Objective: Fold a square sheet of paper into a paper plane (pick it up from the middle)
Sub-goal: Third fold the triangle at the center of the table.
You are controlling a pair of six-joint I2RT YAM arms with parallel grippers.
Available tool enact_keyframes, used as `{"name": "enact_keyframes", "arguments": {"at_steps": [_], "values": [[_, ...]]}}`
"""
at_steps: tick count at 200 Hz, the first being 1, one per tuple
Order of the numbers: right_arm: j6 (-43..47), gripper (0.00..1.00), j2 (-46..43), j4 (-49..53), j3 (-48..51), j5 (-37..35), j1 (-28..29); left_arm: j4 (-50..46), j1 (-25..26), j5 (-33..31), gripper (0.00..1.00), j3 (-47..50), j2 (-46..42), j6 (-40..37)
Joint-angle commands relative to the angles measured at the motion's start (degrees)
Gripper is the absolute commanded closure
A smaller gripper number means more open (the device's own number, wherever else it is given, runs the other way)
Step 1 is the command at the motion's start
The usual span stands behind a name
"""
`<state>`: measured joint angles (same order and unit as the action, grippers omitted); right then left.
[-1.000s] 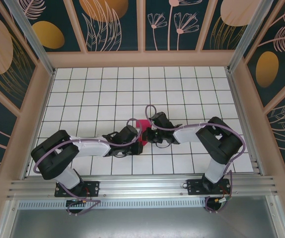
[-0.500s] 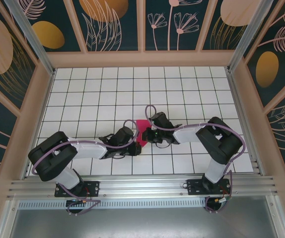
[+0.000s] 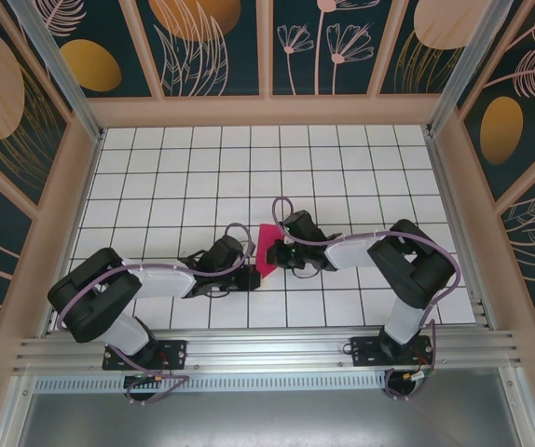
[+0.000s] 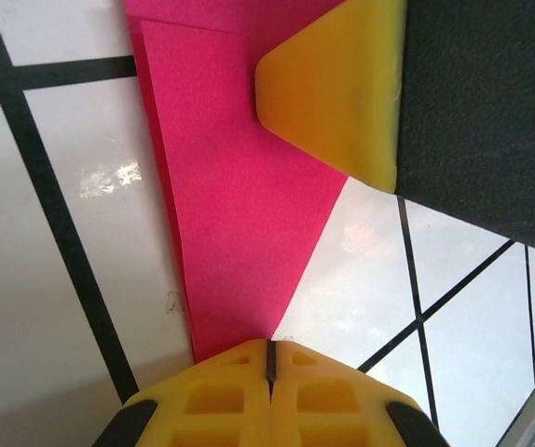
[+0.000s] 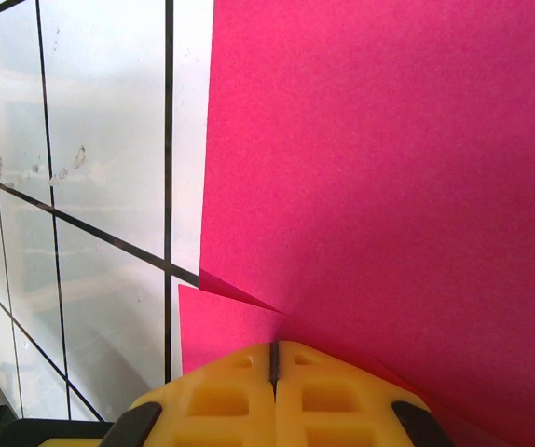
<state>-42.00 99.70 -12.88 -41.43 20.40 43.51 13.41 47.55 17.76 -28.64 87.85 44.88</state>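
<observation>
Your sheet of paper (image 3: 267,244) lies on the white tiled tabletop (image 3: 156,168), about midway between its left and right edges and somewhat closer to the near edge than the far one. It is already creased: you are looking at a narrow magenta shape with angled sides, not a flat square. From the left wrist camera the paper tapers to a point, with a second layer showing along its left side, and that point ends right at your left pincer (image 4: 269,352). The pincer's yellow tips are pressed together with only a thin seam between them. In the same view, a yellow finger (image 4: 333,93) of the other arm rests on the wider part of the paper. Your right pincer (image 5: 274,352) is likewise fully closed, its tips sitting over the paper's edge beside a small folded flap. You cannot tell from these views whether either pincer has any paper nipped between its tips or is just bearing down on it. The two pincers face each other across the sheet, close together.
</observation>
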Motion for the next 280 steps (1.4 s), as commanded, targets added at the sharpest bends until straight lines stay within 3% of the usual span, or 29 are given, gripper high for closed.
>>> {"name": "enact_keyframes", "arguments": {"at_steps": [1,62,110,166,201,234,280], "values": [[1.8,0.94,3.4,6.9,1.0,-5.4,-0.2,-8.3,-0.1,1.9,0.96,2.2,-0.7,0.9],[1.9,0.94,4.0,6.6,0.7,-5.3,-0.2,-7.3,-1.9,4.5,0.96,5.0,-0.8,1.5],[2.0,0.94,3.7,6.7,0.0,-4.8,-0.2,-9.3,-4.1,5.6,0.93,4.5,-7.9,1.3],[2.1,0.89,-1.1,5.9,-3.4,-2.4,-0.2,-12.2,-4.2,-1.8,0.84,-1.5,-16.0,0.8],[1.2,0.82,-8.3,8.9,-3.8,-5.4,-2.3,-10.2,-4.2,-1.8,0.83,-6.5,-11.4,-0.9],[-1.3,0.75,-14.5,10.0,1.9,-7.9,-6.4,-8.0,-4.2,1.2,0.84,-10.5,-5.7,-1.6],[-2.9,0.64,-16.8,6.1,7.0,-2.5,-8.1,-10.8,-4.2,-3.1,0.88,-13.7,1.0,-3.6]]}}
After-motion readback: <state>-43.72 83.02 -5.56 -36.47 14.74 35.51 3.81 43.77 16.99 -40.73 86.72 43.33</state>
